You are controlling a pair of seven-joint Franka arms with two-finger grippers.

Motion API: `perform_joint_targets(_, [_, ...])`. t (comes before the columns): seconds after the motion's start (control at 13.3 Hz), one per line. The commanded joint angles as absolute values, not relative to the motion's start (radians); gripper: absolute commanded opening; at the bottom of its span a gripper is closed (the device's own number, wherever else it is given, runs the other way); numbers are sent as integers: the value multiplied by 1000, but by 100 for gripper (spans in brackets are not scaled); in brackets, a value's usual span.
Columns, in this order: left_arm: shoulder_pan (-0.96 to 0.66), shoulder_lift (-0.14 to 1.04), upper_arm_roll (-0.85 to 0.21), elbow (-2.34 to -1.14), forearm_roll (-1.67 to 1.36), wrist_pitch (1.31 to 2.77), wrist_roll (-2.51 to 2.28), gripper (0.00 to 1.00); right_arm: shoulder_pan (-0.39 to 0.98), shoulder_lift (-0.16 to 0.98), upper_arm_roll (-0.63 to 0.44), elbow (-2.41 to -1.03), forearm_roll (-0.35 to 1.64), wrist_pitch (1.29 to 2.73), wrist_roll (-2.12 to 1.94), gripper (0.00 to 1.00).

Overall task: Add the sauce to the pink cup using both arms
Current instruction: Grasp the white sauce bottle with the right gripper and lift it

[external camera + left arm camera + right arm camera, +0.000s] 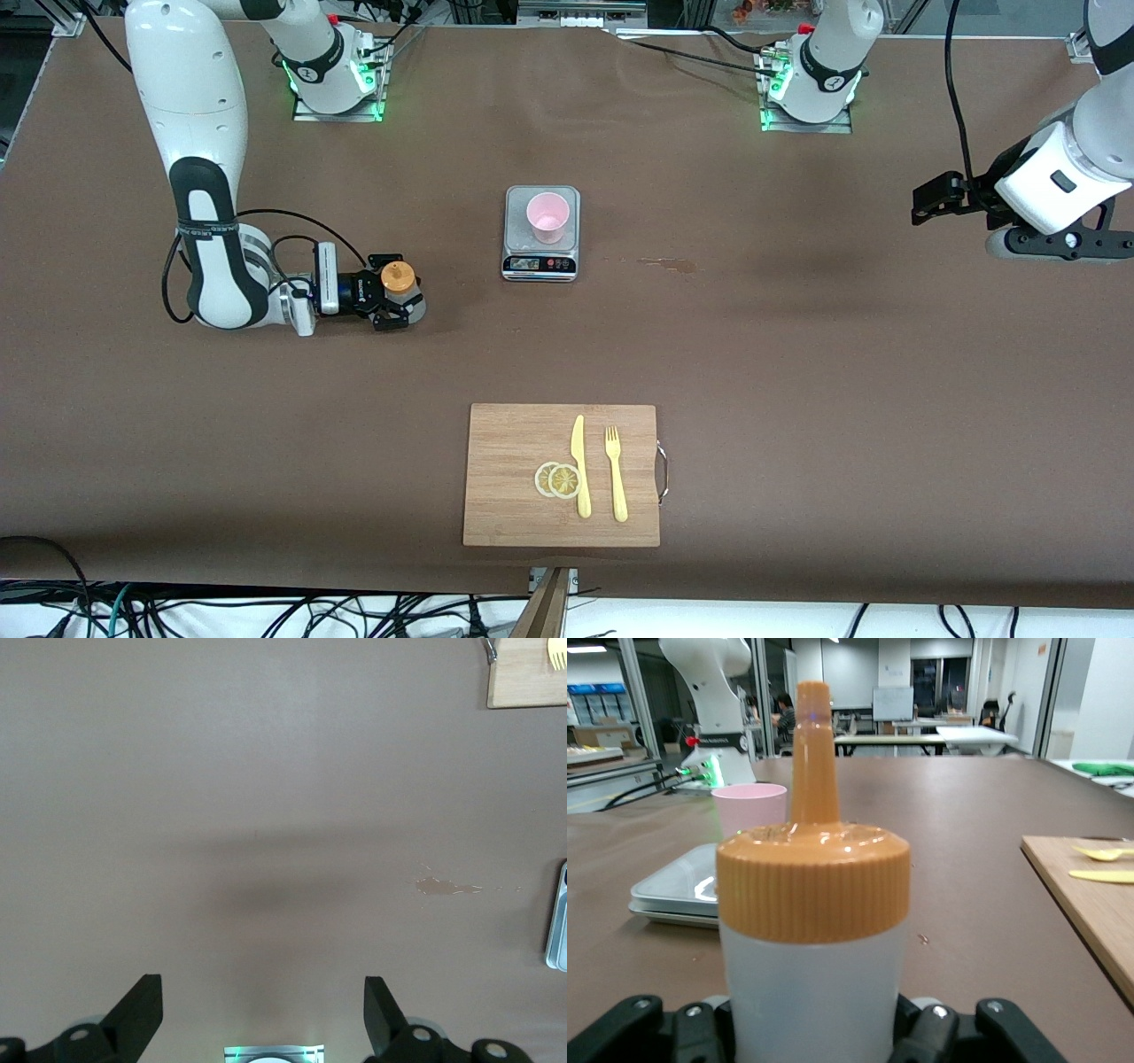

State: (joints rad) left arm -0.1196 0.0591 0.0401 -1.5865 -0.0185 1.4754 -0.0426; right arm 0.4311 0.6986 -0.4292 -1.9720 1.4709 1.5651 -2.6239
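Right hand [396, 301] closing on sauce bottle [400, 281], mid-left of frame, low at desk [797, 354]. Left hand [930, 202] apart, waiting at right edge. Pink cup [547, 217] on scale [541, 263], upper centre, looks empty. Grasp under way; carry, squeeze remain.

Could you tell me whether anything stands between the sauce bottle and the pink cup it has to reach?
Nothing visible does. The right hand is closing around the sauce bottle, and only bare table lies between it and the pink cup, which stands on a small scale. The left hand waits open at its own end.
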Motion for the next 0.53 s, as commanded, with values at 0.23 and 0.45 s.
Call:
perform_joint_targets(0.23, [-123,61,29,-1583,-5,1473,-31,100,701,494,-594,-1993,1298,1823,-2300,0])
perform_joint_targets(0.45, [-121,61,29,-1582,-5,1473,-29,100,808,395,-600,-1993,1087,1975,-2060,0])
